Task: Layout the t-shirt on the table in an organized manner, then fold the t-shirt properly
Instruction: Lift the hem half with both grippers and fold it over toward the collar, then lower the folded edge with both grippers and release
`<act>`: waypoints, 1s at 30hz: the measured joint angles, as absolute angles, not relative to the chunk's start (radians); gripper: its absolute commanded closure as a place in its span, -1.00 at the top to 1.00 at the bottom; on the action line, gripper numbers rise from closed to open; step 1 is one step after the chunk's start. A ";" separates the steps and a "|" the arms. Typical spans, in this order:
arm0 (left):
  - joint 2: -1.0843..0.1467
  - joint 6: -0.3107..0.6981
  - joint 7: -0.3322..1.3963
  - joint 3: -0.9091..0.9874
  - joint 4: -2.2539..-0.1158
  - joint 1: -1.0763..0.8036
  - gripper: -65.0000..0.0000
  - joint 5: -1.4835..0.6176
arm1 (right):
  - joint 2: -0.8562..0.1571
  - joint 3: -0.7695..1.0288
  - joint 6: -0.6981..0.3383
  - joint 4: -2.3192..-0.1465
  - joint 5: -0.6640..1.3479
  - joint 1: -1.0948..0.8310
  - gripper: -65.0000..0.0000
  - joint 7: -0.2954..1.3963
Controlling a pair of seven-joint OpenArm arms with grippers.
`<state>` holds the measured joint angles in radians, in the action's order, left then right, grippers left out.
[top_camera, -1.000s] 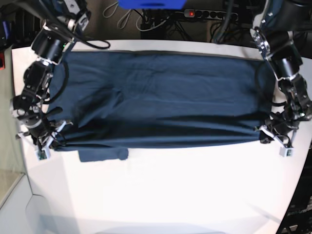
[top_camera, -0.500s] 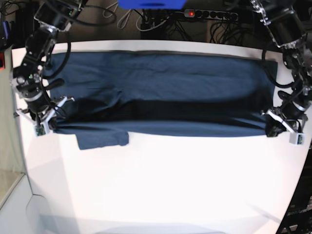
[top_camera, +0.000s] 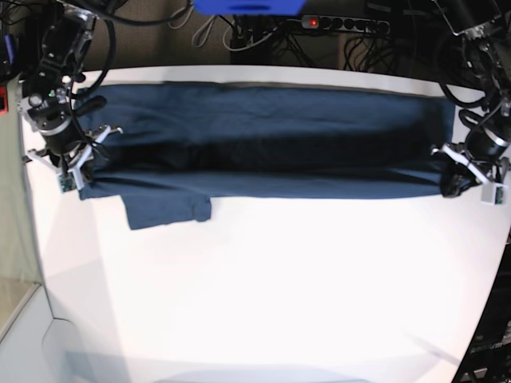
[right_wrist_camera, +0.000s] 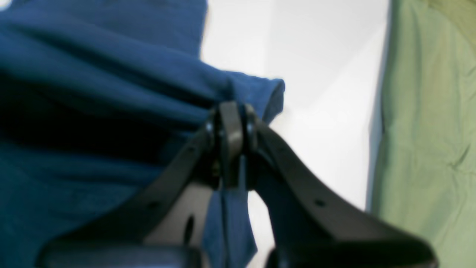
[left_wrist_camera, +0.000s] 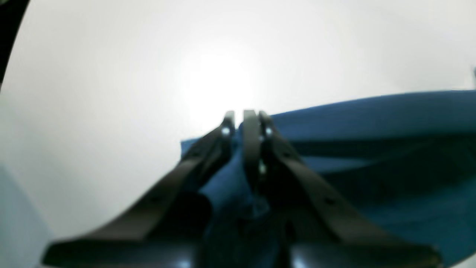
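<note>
The dark navy t-shirt (top_camera: 263, 140) lies stretched wide across the far half of the white table (top_camera: 271, 295), its near layer lifted and drawn toward the far edge. A short sleeve (top_camera: 164, 210) pokes out flat at the lower left. My left gripper (top_camera: 463, 179) at the base view's right is shut on the t-shirt's near corner (left_wrist_camera: 238, 156). My right gripper (top_camera: 76, 171) at the base view's left is shut on the opposite near corner (right_wrist_camera: 253, 93). In both wrist views the black fingers (left_wrist_camera: 253, 134) (right_wrist_camera: 230, 126) pinch blue cloth.
Cables and a power strip (top_camera: 343, 24) run behind the table's far edge. A blue object (top_camera: 247, 6) sits at the top centre. A green cloth surface (right_wrist_camera: 427, 130) lies beyond the table's side edge in the right wrist view.
Both grippers have carried the shirt's near edge away from the camera toward the far side, narrowing the visible shirt. The flat sleeve stayed on the table.
</note>
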<state>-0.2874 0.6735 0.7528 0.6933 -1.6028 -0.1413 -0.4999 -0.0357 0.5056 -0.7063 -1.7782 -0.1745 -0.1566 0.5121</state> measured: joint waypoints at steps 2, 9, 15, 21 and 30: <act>-0.282 0.674 0.751 0.709 -1.603 -0.153 -0.99 -0.503 | -0.036 0.506 -0.707 -1.779 -0.175 -0.176 -1.00 0.513; -0.284 0.674 0.752 0.718 -1.603 -0.189 -0.99 -0.498 | -0.036 0.504 -0.706 -1.779 -0.173 -0.215 -1.00 0.509; -0.284 0.674 0.752 0.718 -1.523 -0.207 -0.99 -0.494 | -0.035 0.502 -0.706 -1.775 -0.174 -0.242 -1.00 0.512; -0.287 0.674 0.747 0.718 -1.457 -0.218 -0.99 -0.498 | -0.035 0.501 -0.706 -1.775 -0.175 -0.253 -1.00 0.510; -0.297 0.673 0.744 0.719 -1.446 -0.243 -0.99 -0.499 | -0.036 0.501 -0.706 -1.747 -0.167 -0.252 -1.00 0.505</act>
<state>-0.2966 0.6735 0.7441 0.7185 -1.4464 -0.2428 -0.4988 -0.0357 0.5011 -0.7059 -1.7470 -0.1665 -0.2523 0.5045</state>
